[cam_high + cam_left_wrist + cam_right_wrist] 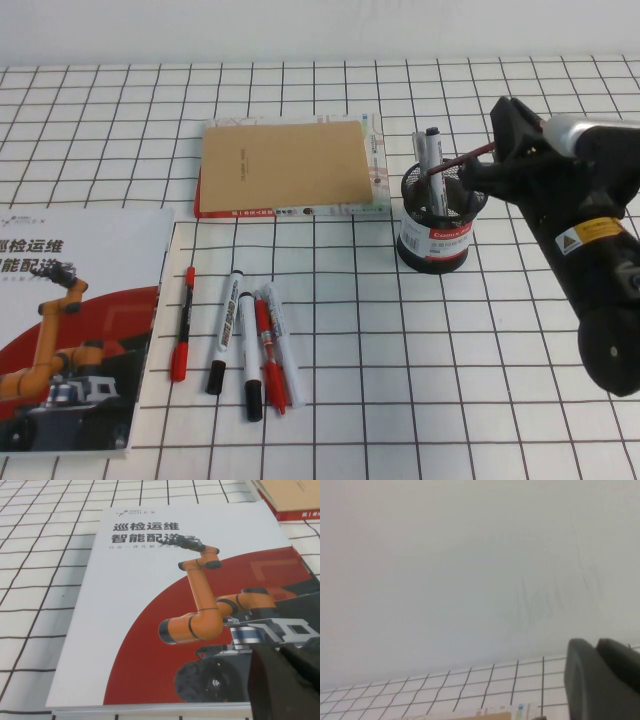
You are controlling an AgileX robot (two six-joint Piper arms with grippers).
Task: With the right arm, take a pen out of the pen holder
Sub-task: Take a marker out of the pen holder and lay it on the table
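Note:
The black mesh pen holder (434, 235) stands right of the table's middle, with a grey marker (432, 150) upright in it. A thin dark red pen (462, 158) leans out of it toward the right. My right gripper (478, 172) is at the holder's right rim, shut on this red pen. In the right wrist view the right gripper (596, 645) shows its two dark fingers pressed together against the white wall; the pen is hidden there. My left gripper (280, 655) hovers shut over the brochure (150, 605) and is outside the high view.
A brown notebook (285, 165) lies left of the holder. Several pens and markers (240, 330) lie in a row at the front middle. The robot brochure (70, 320) covers the front left corner. The wall rises behind the checkered tablecloth.

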